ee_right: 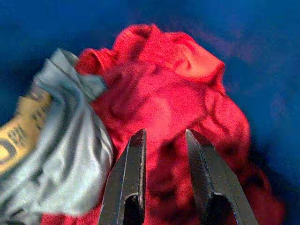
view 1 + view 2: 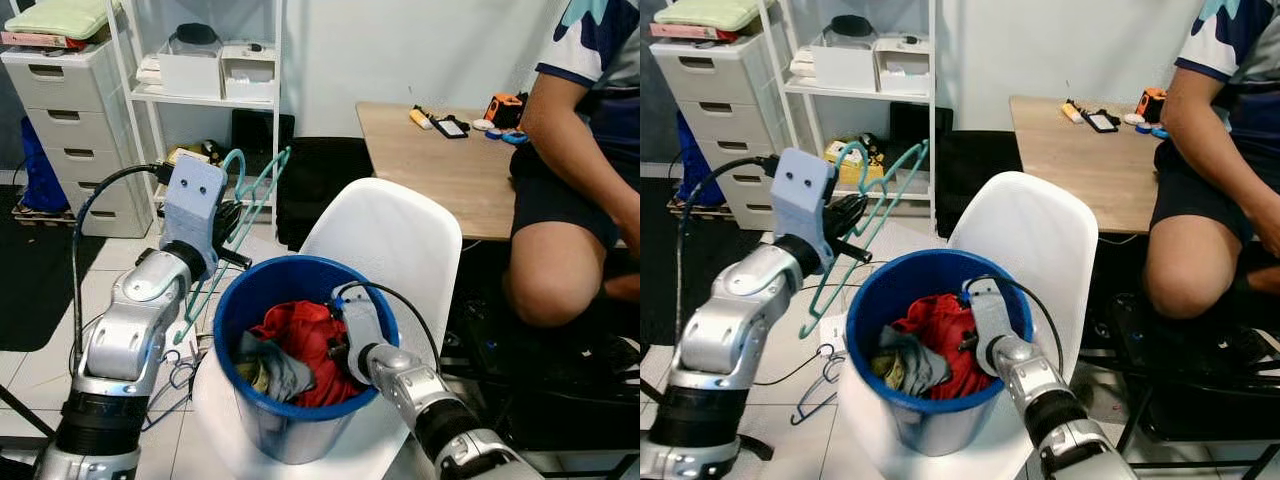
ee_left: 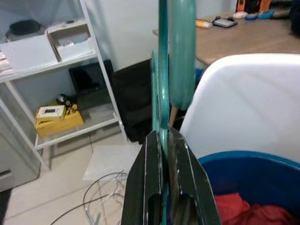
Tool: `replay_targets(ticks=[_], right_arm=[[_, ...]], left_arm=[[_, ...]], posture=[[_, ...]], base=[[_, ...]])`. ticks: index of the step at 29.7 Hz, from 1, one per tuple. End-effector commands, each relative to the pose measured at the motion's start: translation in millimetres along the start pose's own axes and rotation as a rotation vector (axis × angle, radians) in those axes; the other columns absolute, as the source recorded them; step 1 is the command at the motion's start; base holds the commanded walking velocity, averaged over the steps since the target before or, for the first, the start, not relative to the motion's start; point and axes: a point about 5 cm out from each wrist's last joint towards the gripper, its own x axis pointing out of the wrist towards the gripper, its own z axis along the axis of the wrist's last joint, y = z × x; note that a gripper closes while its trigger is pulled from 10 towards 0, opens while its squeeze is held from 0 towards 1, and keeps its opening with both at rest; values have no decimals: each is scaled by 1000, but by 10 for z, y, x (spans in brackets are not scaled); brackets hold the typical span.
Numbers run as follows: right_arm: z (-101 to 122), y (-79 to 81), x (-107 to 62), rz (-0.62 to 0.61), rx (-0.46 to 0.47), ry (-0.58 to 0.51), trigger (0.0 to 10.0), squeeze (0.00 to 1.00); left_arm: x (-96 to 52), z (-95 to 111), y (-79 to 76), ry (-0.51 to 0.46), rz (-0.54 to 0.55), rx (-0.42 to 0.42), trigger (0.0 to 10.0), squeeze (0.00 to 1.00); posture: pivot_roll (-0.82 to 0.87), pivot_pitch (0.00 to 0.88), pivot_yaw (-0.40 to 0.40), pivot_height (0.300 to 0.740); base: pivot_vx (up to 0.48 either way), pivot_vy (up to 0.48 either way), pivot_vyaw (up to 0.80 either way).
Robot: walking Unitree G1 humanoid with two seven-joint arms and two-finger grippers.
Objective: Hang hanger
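Teal hanger [image 2: 243, 205] pinched between closed jaws of the left gripper [image 3: 164, 140], held up beside the blue bucket [image 2: 235, 310] on the white chair [image 2: 400, 235], long axis tilted, hook end up toward the shelf unit [image 2: 270, 100]. Right gripper [image 1: 164, 140] down inside the bucket, jaws parted and empty, just above the red cloth [image 1: 164, 84], grey cloth [image 1: 70, 140] beside. Likely next: carrying by the left arm, already nearest, to some rail.

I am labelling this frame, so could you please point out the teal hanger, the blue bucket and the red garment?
teal hanger [image 2: 262, 182]: left eye view, on its upper bar beyond the left gripper [image 3: 165, 140].
blue bucket [image 2: 232, 312]: left eye view, on its left rim.
red garment [image 1: 164, 89]: right wrist view, on its crumpled middle.
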Motion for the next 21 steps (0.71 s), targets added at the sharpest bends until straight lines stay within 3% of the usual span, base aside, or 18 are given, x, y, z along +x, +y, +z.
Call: replay_targets(ticks=[1, 9, 14, 17, 18, 19, 20, 21], right_arm=[[37, 79, 25, 59, 17, -20, 10000, 0], [97, 113, 56, 71, 13, -43, 10000, 0], [468, 186, 67, 150, 39, -215, 10000, 0], [565, 190, 62, 164, 60, -258, 10000, 0], [632, 195, 59, 179, 88, -284, 10000, 416], [632, 195, 59, 179, 88, -284, 10000, 416], [672, 214, 60, 209, 133, -293, 10000, 1000], [694, 230, 62, 231, 162, -297, 10000, 1000]], left_arm=[[-39, 32, 27, 5, -9, 33, 10000, 0], [-63, 34, 51, 20, -10, 49, 10000, 0], [-77, 50, 68, 37, -17, 67, 10000, 0], [-72, 54, 66, 41, -21, 69, 10000, 0], [-69, 55, 61, 46, -25, 71, 10000, 0], [-69, 55, 61, 46, -25, 71, 10000, 0], [-74, 58, 64, 52, -27, 75, 10000, 0], [-80, 60, 69, 56, -29, 77, 10000, 0]], posture=[[90, 241, 0, 740], [113, 249, 13, 740], [147, 267, 38, 740], [155, 272, 44, 740], [165, 278, 47, 740], [165, 278, 47, 740], [174, 284, 48, 740], [176, 285, 48, 740]], base=[[0, 0, 0], [0, 0, 0], [0, 0, 0], [0, 0, 0], [0, 0, 0], [0, 0, 0], [0, 0, 0], [0, 0, 0]])
